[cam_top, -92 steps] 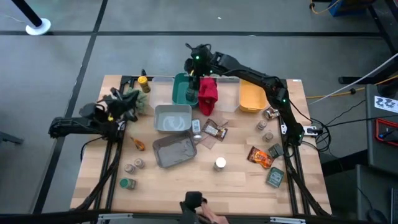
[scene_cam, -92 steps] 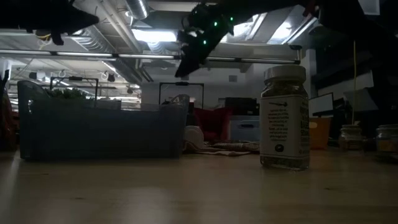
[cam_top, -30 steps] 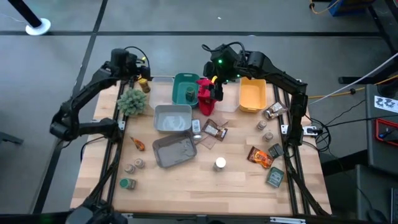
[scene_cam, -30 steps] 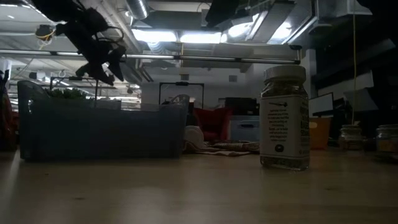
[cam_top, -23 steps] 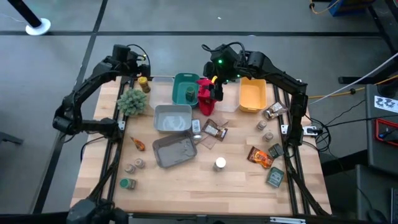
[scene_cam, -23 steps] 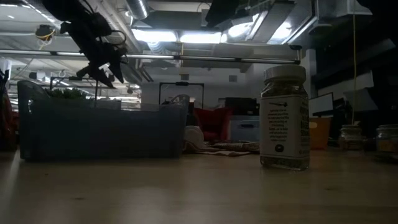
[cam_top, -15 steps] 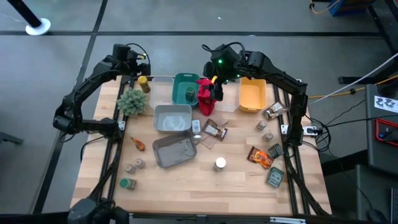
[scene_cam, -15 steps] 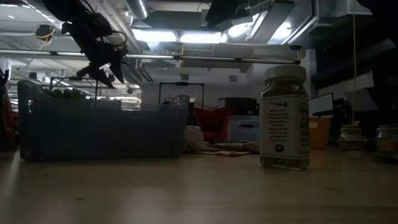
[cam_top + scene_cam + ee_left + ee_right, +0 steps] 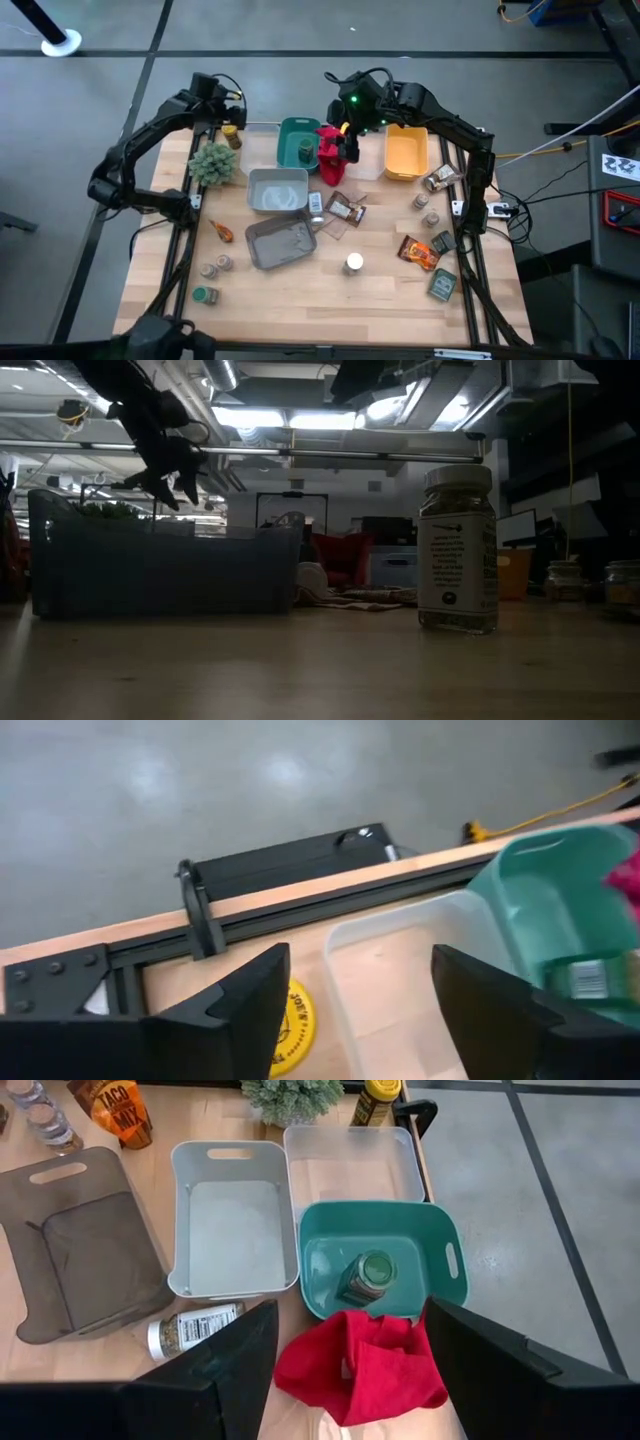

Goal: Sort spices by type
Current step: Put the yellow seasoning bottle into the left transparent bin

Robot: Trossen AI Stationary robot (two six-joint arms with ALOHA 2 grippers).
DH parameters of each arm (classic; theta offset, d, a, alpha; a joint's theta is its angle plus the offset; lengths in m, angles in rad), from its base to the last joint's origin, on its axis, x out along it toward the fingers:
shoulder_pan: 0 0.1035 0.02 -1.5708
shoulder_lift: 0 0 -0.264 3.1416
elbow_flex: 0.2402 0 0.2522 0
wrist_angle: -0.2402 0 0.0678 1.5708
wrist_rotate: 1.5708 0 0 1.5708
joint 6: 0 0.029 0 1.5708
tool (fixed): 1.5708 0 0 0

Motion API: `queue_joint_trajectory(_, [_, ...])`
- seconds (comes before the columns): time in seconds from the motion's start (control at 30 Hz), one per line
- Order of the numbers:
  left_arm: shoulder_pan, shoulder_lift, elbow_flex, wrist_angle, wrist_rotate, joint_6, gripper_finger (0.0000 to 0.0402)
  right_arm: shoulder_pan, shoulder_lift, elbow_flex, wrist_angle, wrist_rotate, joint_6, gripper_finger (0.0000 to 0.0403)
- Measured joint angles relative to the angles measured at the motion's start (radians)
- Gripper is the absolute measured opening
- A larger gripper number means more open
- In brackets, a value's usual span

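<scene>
The spices are spread over the table. A yellow-lidded jar [image 9: 231, 133] stands at the far left, and a green-lidded jar [image 9: 365, 1275] sits in the teal bin [image 9: 293, 128]. One jar [image 9: 190, 1330] lies on its side, and a white-lidded jar [image 9: 354, 263] stands near the front. Packets [image 9: 418, 252] and more jars lie on the right. My left gripper [image 9: 360, 1010] hangs open above the yellow-lidded jar [image 9: 290, 1020], holding nothing. My right gripper [image 9: 355, 1380] hangs open high over the red cloth [image 9: 365, 1365], which is draped on the teal bin's edge.
A clear bin [image 9: 350, 1160], a white bin [image 9: 278, 190], a dark grey bin [image 9: 280, 242] and a yellow bin [image 9: 404, 155] stand mid-table. A small green plant [image 9: 212, 162] is beside the yellow-lidded jar. Two jars [image 9: 210, 268] and a green-lidded one [image 9: 203, 295] stand front left.
My left gripper has gone toward the table's far edge and down, and is now over the yellow-lidded jar.
</scene>
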Motion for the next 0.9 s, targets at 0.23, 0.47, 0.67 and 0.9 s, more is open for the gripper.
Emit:
queue_joint_trajectory(0.23, [-0.018,0.025,0.000,-0.012,-0.054,0.031,0.0271,0.000,0.000,0.000,-0.049,0.000,0.000,0.0250])
queue_joint_trajectory(0.47, [-0.020,0.026,0.000,-0.032,-0.058,0.064,0.0273,0.000,0.000,0.000,-0.050,0.000,0.002,0.0250])
queue_joint_trajectory(0.67, [-0.020,0.026,0.000,-0.032,-0.058,0.069,0.0273,0.000,0.000,0.000,-0.064,0.000,0.030,0.0250])
queue_joint_trajectory(0.9, [-0.047,0.050,0.000,-0.070,-0.104,0.124,0.0273,0.000,-0.002,-0.001,-0.133,0.000,0.053,0.0250])
